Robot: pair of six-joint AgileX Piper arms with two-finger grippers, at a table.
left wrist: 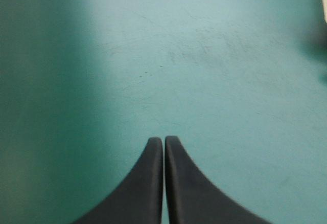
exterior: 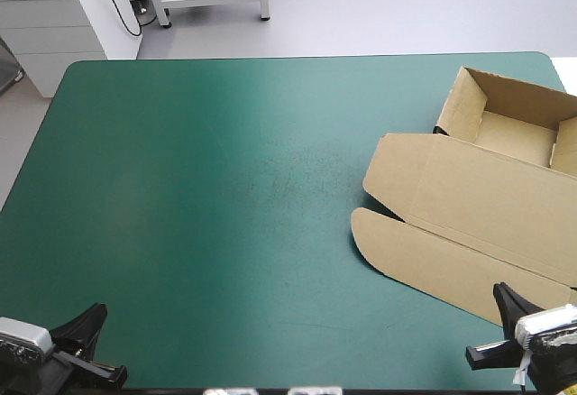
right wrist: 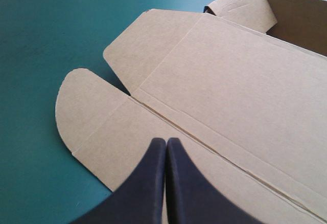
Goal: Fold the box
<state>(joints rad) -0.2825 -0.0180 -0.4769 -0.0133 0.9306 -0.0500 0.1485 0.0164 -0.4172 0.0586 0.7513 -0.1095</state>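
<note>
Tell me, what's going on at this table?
A two-armed robot has a brown box to fold, lying at the right of the table. The far part already stands as an open tray, and the lid lies flat toward the robot. Neither hand holds anything. The right hand is shut, over the lid's near edge. The left hand is shut too, over the table, away from the box.

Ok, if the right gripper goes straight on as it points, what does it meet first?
Most likely the box, on its flat lid: the right gripper, shut, points across the lid toward the tray's walls. How high it sits above the lid is unclear.
</note>
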